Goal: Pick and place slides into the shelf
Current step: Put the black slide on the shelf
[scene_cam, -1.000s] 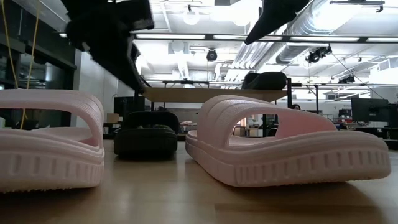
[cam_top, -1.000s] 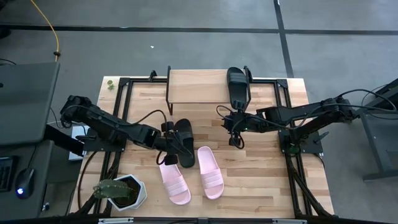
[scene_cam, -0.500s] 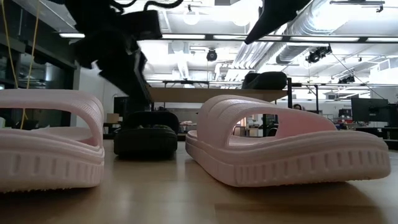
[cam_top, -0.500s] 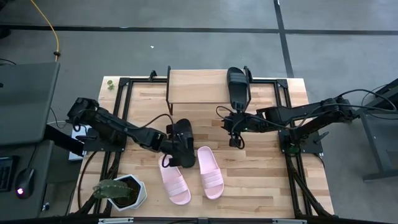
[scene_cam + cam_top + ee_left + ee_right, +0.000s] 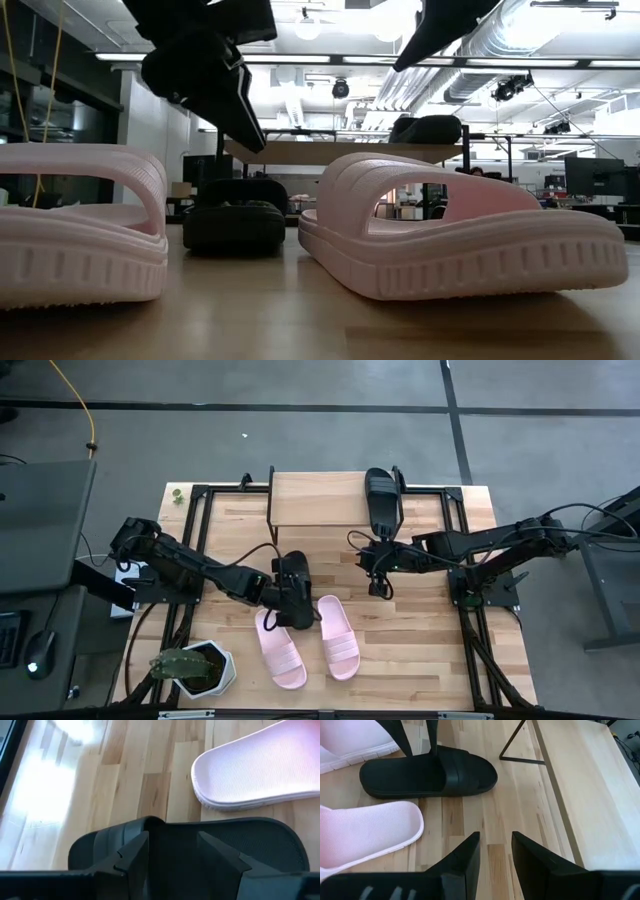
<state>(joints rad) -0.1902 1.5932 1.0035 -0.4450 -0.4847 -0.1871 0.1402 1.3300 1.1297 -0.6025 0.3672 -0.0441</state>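
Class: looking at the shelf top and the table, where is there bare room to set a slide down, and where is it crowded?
The shelf is bare left of the black slide on it. The tabletop is free right of the pink slides. It is crowded where the left end effector hovers over the other black slide.

Two pale pink slides (image 5: pixel 282 652) (image 5: pixel 338 637) with ribbed straps lie near; two black slides (image 5: pixel 293 590) (image 5: pixel 383 499), one left of centre, one far. The shelf (image 5: pixel 318 500) is light wood on black legs; both arms are dark.
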